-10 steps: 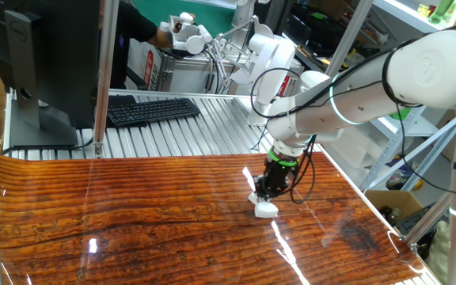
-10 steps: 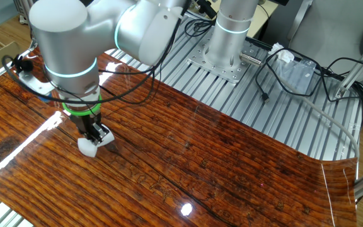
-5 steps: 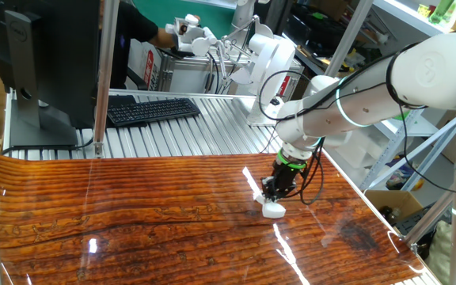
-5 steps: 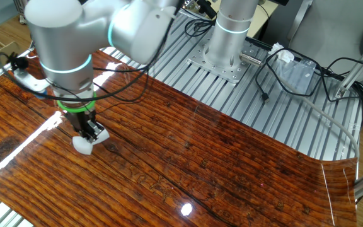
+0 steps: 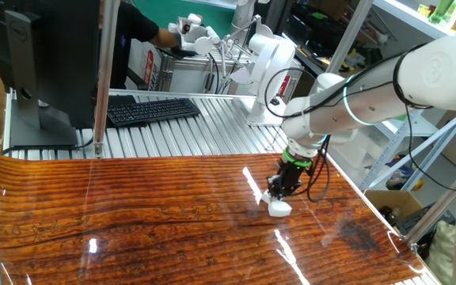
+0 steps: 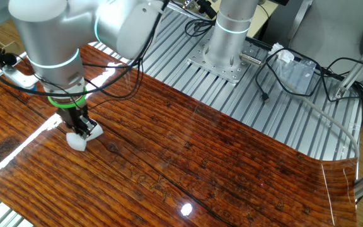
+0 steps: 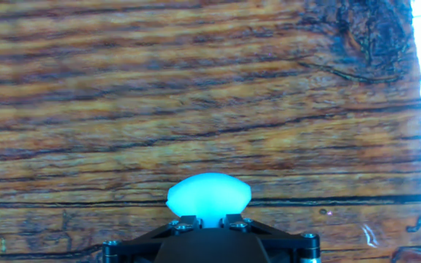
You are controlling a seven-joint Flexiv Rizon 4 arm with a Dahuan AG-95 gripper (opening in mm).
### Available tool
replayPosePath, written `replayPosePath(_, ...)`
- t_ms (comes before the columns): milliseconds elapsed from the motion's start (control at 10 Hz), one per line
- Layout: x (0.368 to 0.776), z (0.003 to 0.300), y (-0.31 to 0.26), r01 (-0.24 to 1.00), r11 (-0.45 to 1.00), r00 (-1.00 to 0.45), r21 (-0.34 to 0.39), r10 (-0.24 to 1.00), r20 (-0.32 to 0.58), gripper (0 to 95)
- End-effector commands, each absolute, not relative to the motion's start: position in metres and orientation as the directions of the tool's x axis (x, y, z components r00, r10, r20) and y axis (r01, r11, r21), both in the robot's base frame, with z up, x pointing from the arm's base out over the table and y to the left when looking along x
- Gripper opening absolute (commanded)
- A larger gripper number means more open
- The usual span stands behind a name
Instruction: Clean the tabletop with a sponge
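My end effector (image 5: 279,197) points straight down w/ its jaws pinched on the sponge (image 5: 279,209), which bulges white below the fingertips and sits pressed on the desk (image 5: 133,222), toward the right side in one fixed view, near a bright glare streak. In hand view the sponge (image 7: 209,196) fills the gap between the fingers. Beyond it: ribbed metal surface (image 5: 180,131) and a keyboard (image 5: 152,109), well apart. Risks, imo: grip is only on the sponge top, so friction on a wipe could drag it out or roll it. Too much downforce and the fingertips scrape the glossy wood. The desk edge is close on that side, so I could overrun.
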State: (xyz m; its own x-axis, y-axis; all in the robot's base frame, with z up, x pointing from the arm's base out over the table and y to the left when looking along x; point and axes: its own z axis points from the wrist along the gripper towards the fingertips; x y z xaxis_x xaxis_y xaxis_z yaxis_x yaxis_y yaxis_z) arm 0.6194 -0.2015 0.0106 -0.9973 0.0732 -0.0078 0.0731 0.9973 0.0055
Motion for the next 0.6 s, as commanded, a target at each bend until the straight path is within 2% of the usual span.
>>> replayPosePath(100,0.618,0.014,-0.201,0.081,0.997,-0.997,0.011,0.081,-0.004,0.0)
replayPosePath(600,0.587,0.022,-0.191,0.095,0.995,-0.995,0.038,0.095,0.015,0.0)
